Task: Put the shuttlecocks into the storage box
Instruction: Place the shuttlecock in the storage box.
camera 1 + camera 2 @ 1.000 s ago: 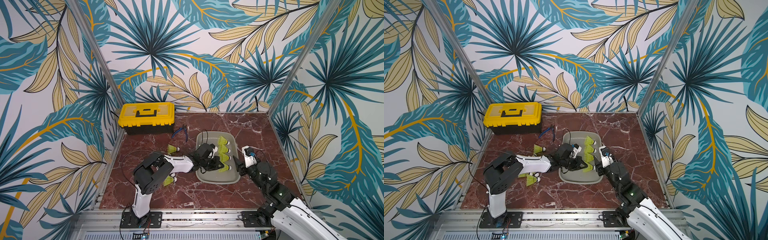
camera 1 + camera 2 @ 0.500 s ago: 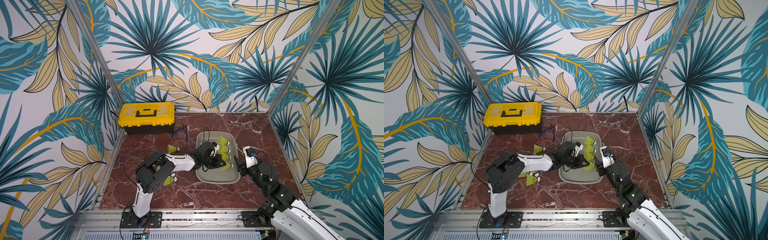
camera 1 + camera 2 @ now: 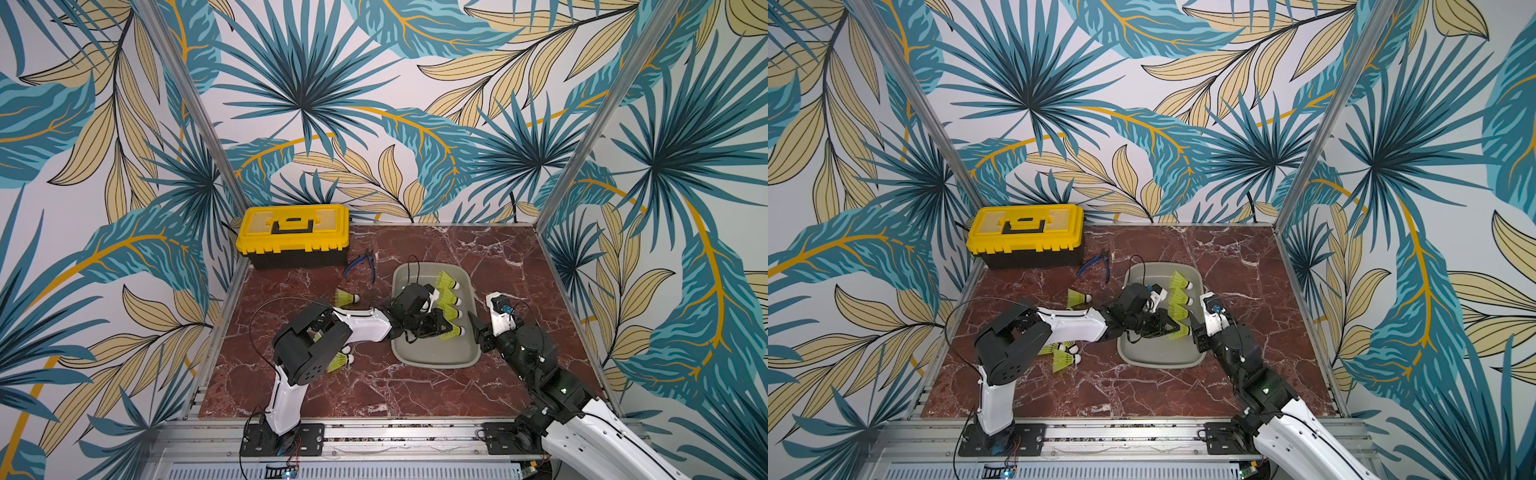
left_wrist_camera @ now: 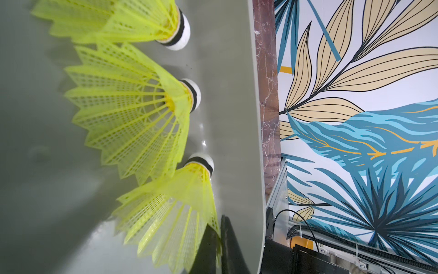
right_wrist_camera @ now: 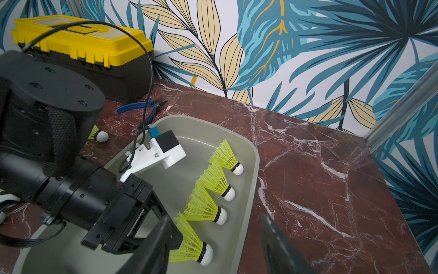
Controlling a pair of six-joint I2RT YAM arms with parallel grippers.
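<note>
These shuttlecocks [image 3: 448, 296] look featherlight, with springy mesh skirts, so I'd pinch the skirt rim gently. My left gripper [image 3: 441, 328] is clamped on the skirt of the nearest shuttlecock [image 3: 452, 332] inside the grey tray [image 3: 432, 365], where four lie in a row. My right gripper [image 3: 478, 328] hangs beside the rim, jaws apart. More lie on the table [image 3: 415, 395].

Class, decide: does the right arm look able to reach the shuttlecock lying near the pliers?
Probably not directly: the left arm stretches across the storage box between right gripper and that shuttlecock.
</note>
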